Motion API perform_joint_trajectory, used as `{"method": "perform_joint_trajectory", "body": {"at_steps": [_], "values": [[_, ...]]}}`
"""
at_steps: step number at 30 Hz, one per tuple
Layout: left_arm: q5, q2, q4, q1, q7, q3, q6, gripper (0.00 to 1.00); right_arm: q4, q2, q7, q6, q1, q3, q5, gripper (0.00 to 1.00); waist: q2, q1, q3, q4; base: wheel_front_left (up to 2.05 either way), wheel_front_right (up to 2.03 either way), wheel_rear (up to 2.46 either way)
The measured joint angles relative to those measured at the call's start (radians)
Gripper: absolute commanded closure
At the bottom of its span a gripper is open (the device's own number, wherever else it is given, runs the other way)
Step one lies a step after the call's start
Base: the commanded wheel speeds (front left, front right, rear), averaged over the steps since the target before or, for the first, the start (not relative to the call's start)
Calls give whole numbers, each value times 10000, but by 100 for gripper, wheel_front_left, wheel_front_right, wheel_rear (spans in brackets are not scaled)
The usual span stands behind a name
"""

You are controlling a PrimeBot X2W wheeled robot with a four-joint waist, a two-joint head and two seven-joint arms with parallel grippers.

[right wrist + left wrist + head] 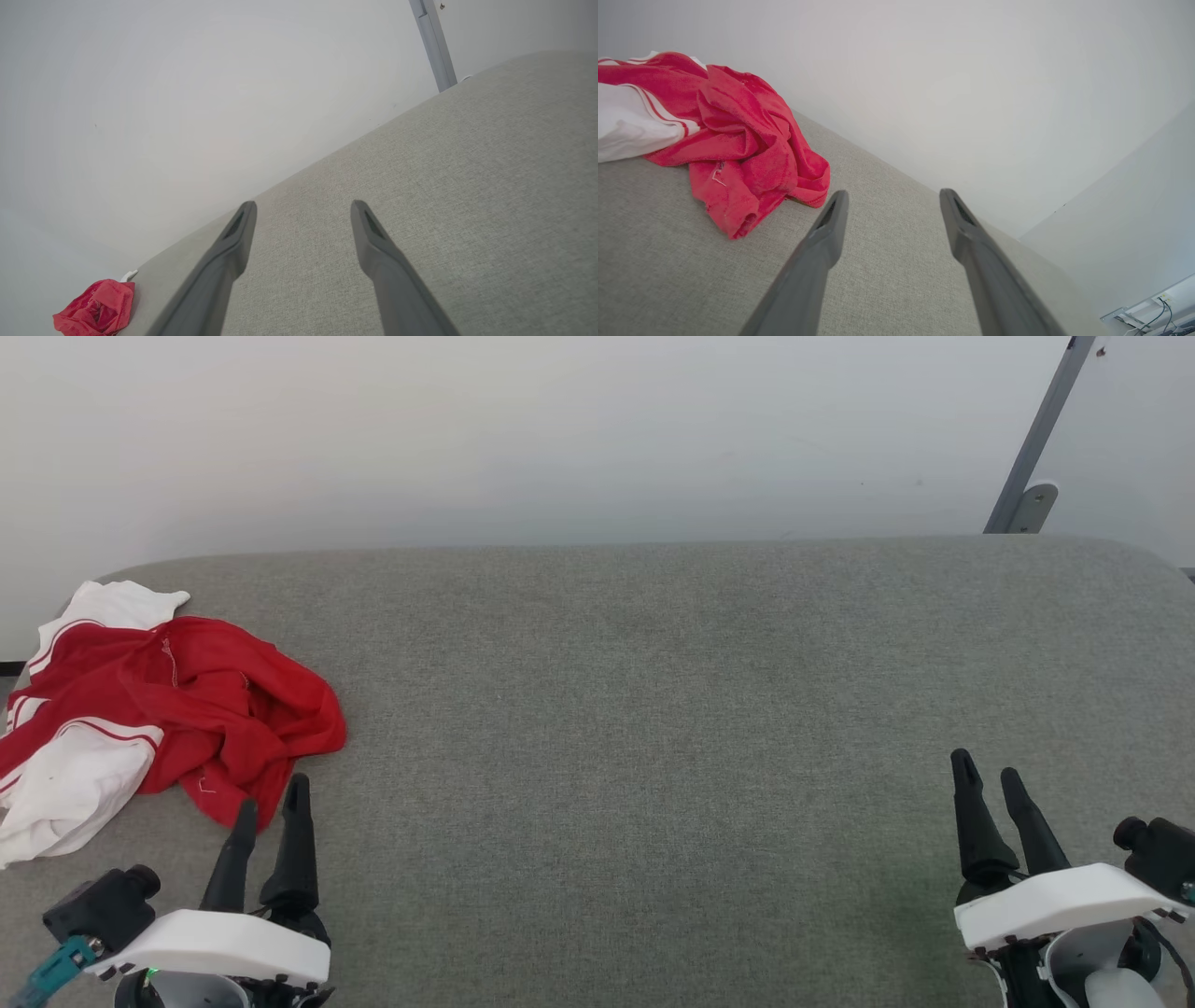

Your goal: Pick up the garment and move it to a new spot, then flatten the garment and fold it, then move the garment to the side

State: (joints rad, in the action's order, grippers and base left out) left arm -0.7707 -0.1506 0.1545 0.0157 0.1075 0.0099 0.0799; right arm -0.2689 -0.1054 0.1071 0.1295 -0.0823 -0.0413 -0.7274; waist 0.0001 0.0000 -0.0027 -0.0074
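The garment [187, 709], a red T-shirt with white sleeves, lies crumpled at the far left edge of the grey bench [653, 709], one white sleeve hanging over the side. The left gripper [272, 795] is released, jaws spread and empty, with its fingertips just beside the garment's near hem. The right gripper [986, 770] is also released and empty, well apart from the garment, over bare bench at the right.

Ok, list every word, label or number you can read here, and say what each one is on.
None can be read.
The garment lies crumpled on the grey surface, with no lettering showing on its visible folds.
A small pale tag past the surface's edge is too small to read.
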Motion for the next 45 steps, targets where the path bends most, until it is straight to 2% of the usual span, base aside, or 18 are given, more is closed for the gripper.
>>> {"method": "perform_joint_trajectory", "body": {"at_steps": [24,45], "values": [[2732,92,-347,-195,631,38,359,0,113,-138,625,0,69,134,2431,0,0,0,3,2,0,0,0],[4389,-8,-660,-249,1120,-21,447,0,221,-251,1101,2,62,336,4228,0,0,0,-49,-1,0,0,0]]}}
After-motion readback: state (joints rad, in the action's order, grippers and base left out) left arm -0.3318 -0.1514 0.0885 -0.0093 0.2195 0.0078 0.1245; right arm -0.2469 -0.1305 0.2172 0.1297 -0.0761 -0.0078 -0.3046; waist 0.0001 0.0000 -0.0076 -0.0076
